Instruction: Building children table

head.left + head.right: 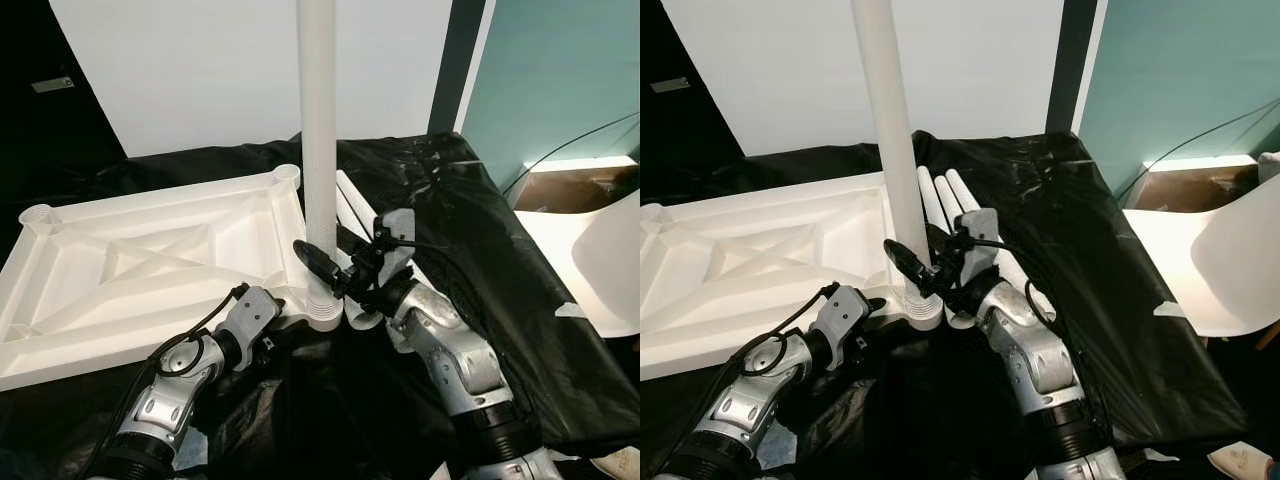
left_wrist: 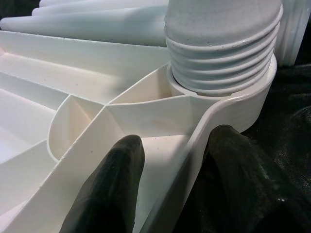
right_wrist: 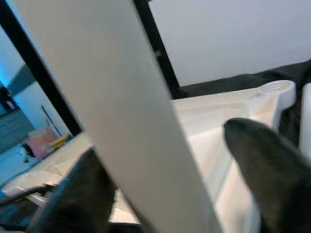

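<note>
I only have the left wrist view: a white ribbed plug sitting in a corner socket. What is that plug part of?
Observer: It is the end of a long white plastic table leg, standing upright in the upturned white plastic tabletop.
Operator: Where's the right tool?
Observer: The right tool is at that leg, low down, just above the socket.
Operator: Any other legs fitted?
Observer: No, three spare white legs lie on the black sheet beside the tabletop.
</note>
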### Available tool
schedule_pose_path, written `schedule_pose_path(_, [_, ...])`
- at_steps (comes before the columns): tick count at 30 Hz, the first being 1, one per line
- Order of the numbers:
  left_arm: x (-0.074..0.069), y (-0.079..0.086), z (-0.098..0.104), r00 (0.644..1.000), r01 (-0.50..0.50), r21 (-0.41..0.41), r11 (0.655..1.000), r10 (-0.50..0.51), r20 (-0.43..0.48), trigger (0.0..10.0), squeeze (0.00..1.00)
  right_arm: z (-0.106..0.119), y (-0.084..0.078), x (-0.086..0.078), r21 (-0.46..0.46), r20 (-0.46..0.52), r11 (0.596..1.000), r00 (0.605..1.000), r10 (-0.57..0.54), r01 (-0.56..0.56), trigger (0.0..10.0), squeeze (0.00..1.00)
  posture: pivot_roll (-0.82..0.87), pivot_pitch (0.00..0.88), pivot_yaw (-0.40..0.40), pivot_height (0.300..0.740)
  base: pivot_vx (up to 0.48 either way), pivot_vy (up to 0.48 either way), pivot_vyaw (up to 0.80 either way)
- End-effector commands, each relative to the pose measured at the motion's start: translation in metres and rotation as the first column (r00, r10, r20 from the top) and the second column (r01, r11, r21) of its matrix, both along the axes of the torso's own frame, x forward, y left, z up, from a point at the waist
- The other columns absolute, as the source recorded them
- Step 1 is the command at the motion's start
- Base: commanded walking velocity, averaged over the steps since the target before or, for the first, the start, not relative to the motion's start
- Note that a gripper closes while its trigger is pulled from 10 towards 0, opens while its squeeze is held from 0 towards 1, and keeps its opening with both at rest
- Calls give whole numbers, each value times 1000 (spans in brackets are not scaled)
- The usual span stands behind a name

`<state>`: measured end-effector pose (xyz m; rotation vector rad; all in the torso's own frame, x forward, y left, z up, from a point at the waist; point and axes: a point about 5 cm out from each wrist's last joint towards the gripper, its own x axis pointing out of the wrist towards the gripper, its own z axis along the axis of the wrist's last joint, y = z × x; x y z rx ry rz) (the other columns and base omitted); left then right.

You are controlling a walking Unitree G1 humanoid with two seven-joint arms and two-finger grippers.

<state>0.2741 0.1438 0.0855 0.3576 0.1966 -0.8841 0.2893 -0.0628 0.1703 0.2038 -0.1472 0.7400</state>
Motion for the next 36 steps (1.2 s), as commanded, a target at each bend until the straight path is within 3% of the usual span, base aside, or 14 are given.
schedule_pose_path(1, [-5, 7, -15, 997, -45, 35, 998, 47, -64, 10000, 0, -5, -11, 5, -11, -16, 998, 998, -67, 67, 10000, 1000, 93, 0, 50, 740, 0, 0, 0])
schedule_pose_path(2, [-5, 7, -15, 997, -47, 34, 998, 49, -64, 10000, 0, -3, -10, 5, -32, 8, 998, 998, -54, 54, 10000, 184, 90, 0, 50, 740, 0, 0, 0])
schedule_pose_path(3, [-5, 7, -15, 997, -47, 34, 998, 49, -64, 10000, 0, -3, -10, 5, -32, 8, 998, 998, -54, 54, 10000, 184, 90, 0, 50, 740, 0, 0, 0])
schedule_pose_path(4, [-5, 7, -15, 997, -49, 34, 998, 51, -63, 10000, 0, -2, -9, 5, -51, 32, 998, 999, -32, 34, 10000, 0, 90, 0, 47, 740, 0, 0, 0])
schedule_pose_path(11, [-4, 5, -15, 997, -51, 29, 998, 52, -60, 10000, 0, -5, -16, 6, -127, 36, 984, 991, 127, -121, 10000, 0, 87, 0, 42, 740, 0, 0, 0])
schedule_pose_path(14, [-4, 4, -15, 997, -51, 28, 998, 53, -57, 10000, 0, -14, -28, 7, -205, -11, 950, 971, 240, -237, 10000, 0, 86, 0, 42, 740, 0, 0, 0])
schedule_pose_path(22, [-3, 4, -15, 997, -51, 32, 998, 53, -53, 10000, 0, -22, -46, 18, -299, -32, 907, 953, 303, -298, 10000, 0, 92, 0, 44, 740, 0, 0, 0])
schedule_pose_path(30, [-3, 6, -13, 997, -54, 38, 998, 56, -48, 10000, 0, -19, -45, 29, -361, -21, 866, 932, 363, -346, 10000, 0, 109, 0, 43, 740, 0, 0, 0])
schedule_pose_path(36, [-5, 8, -13, 997, -60, 40, 997, 62, -45, 10000, 0, -20, -38, 36, -421, -60, 780, 872, 487, -464, 10000, 0, 130, 0, 36, 740, 0, 0, 0])
